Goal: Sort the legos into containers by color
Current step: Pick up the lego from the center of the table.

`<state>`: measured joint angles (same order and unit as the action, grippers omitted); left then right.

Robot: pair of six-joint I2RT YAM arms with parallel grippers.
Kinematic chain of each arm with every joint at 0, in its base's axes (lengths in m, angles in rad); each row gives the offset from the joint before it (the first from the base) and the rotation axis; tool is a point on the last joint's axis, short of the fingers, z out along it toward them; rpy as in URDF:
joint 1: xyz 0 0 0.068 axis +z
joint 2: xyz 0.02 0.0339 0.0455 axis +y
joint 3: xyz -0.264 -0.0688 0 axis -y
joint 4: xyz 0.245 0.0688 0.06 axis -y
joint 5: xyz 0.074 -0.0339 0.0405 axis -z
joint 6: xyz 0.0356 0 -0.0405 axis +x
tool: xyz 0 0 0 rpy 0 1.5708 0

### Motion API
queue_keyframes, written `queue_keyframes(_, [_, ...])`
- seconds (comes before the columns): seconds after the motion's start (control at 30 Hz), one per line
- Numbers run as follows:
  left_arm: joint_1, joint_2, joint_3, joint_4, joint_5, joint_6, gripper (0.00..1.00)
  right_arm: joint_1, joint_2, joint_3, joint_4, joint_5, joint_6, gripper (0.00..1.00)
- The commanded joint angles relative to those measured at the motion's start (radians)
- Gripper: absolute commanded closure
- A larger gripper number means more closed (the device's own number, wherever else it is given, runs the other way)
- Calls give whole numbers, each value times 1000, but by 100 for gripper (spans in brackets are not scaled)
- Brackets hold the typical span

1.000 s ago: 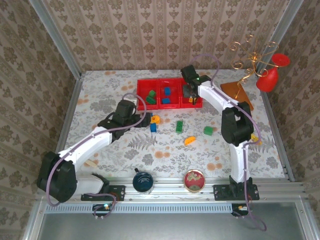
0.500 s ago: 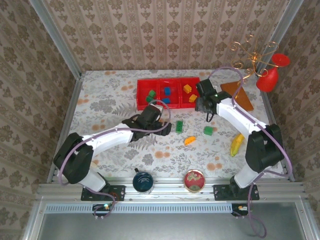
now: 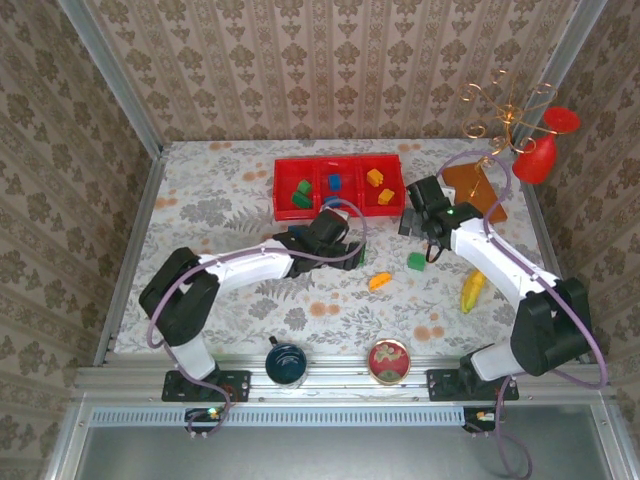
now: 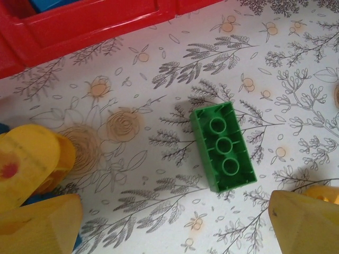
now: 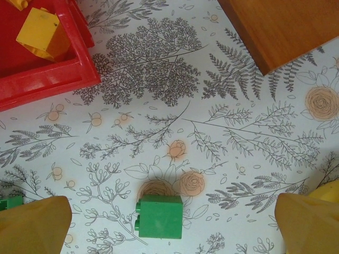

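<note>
Because the floral table (image 3: 220,200) was the broadest thing in view, everything else lay on it. The red three-compartment tray (image 3: 300,161) sat at its far side, with green bricks (image 3: 301,187) in its left bay, blue bricks (image 3: 333,182) in the middle and yellow bricks (image 3: 374,177) in the right. Next in size, the left end effector (image 4: 175,217) hung with its jaws wide and empty. A long green brick (image 4: 223,146) lay upside down on the table between its fingers (image 4: 32,159), near the tray's front wall. The right end effector (image 5: 170,226) was also spread wide, holding nothing, above a square green brick (image 5: 159,216) that lay apart from the tray's right corner. An orange brick (image 3: 379,282) lay loose nearer the table's front edge. These bricks looked light, rigid and smooth-sided. The long one would probably be best pinched squarely across its two long flat walls, since a skewed grip on hard plastic could make it squirt out or twist. Both green pieces likely belonged in the left bay.
</note>
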<state>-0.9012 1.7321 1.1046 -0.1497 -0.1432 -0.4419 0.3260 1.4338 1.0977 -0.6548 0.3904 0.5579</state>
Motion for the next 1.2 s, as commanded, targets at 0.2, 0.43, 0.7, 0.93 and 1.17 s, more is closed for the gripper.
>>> queue_keyframes(0.2, [-28,110,120,-49,13,-2,10,-4,-37,-33,7,53,39,0])
queue_keyframes(0.43, [-34,209,216,-96,40,24,17,-5,-82,-53,15,63,49,0])
queue_keyframes(0.7, [-43,299,314,-188,41,57,24,-5,-107,-77,32,63,55,0])
queue_keyframes(0.93, [-47,365,393,-258,49,73,32,-5,-118,-88,49,62,56,0])
queue_keyframes(1.17, [-51,402,427,-289,62,72,46,-4,-112,-81,53,62,51,0])
